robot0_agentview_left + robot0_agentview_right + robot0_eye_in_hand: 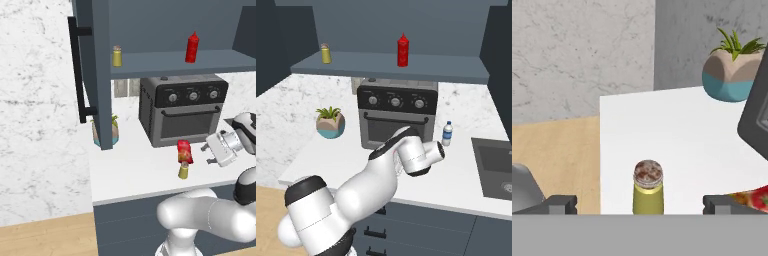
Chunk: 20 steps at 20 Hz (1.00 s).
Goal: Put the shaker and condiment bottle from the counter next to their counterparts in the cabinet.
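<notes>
Shaker (648,187) stands on the counter (135,165) in front of the oven (182,110), and my hand view puts it between my spread fingers (559,204), untouched. My claw (210,154) is released, holding nothing. From the left, the bottle (184,151) lies just behind the shaker; from the right, my arm hides both. Above the oven, the cabinet (391,70) shelf carries the twin shaker (326,53) and plain red bottle (402,50).

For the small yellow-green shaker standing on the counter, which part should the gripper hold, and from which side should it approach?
Probably the shaker's straight round body below the cap, approached level from the counter's open front side: it stands upright between the open gripper's fingers, with the condiment bottle close beside it.
</notes>
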Tool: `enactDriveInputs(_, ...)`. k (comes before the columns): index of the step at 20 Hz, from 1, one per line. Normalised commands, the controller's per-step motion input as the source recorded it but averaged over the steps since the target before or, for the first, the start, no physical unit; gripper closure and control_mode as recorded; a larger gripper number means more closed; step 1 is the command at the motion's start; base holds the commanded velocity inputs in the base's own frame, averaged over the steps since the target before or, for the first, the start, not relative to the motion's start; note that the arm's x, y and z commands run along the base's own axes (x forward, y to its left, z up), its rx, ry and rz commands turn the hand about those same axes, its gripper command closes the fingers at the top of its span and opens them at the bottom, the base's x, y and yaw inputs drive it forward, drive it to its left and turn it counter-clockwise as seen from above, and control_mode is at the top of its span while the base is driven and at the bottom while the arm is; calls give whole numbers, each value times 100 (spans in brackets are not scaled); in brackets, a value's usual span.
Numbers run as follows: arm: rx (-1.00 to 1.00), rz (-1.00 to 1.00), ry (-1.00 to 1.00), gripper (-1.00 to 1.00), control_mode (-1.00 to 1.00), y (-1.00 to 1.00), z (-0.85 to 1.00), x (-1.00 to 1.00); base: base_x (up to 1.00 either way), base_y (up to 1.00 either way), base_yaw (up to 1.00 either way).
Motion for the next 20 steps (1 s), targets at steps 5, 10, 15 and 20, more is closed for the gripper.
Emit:
enactDriveInputs(5, 0, 0, 0, -100, -100, 17, -25, -9, 0, 0, 0)
enactDriveInputs(10, 0, 0, 0, -100, -100, 10, -23, 0, 0, 0, 0)
enactDriveInputs(15, 0, 0, 0, -100, -100, 2, -3, 11, 0, 0, 0)
enactDriveInputs(20, 0, 0, 0, -100, -100, 2, 0, 19, 0, 0, 0)
